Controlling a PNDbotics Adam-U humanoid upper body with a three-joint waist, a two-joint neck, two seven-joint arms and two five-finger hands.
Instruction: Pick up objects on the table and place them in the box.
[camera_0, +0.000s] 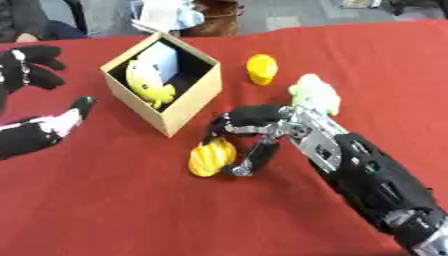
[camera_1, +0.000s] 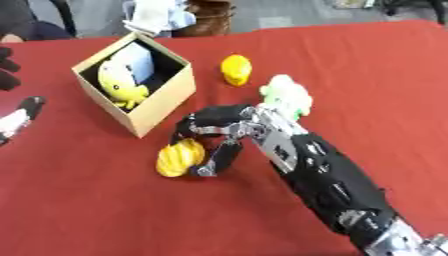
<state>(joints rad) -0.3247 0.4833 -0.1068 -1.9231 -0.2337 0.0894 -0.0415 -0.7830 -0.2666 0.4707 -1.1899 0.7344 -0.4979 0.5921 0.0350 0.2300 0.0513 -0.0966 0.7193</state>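
On the red tablecloth (camera_0: 105, 210), near centre, the right hand (camera_0: 262, 131) comes in from the near right, fingers (camera_0: 252, 159) curled down around a ribbed yellow-orange toy (camera_0: 210, 157) that sits on the cloth; fingers and thumb flank it on the right and far side, looks like a pinch, toy not lifted as far as I can tell. Just far-left of it stands the open cardboard box (camera_0: 188, 107), near corner close to the hand. Inside the box: a yellow plush toy (camera_0: 147, 80) and a pale blue item (camera_0: 162, 60) leaning against the far wall. Right of the box, apart from it, a small yellow object (camera_0: 262, 68) stands on the cloth. A pale green fuzzy toy (camera_0: 315, 92) lies just beyond the right wrist, partly hidden by it. Left hand (camera_0: 31, 65) is at the far left edge, fingers spread, holding nothing, well apart from the box.
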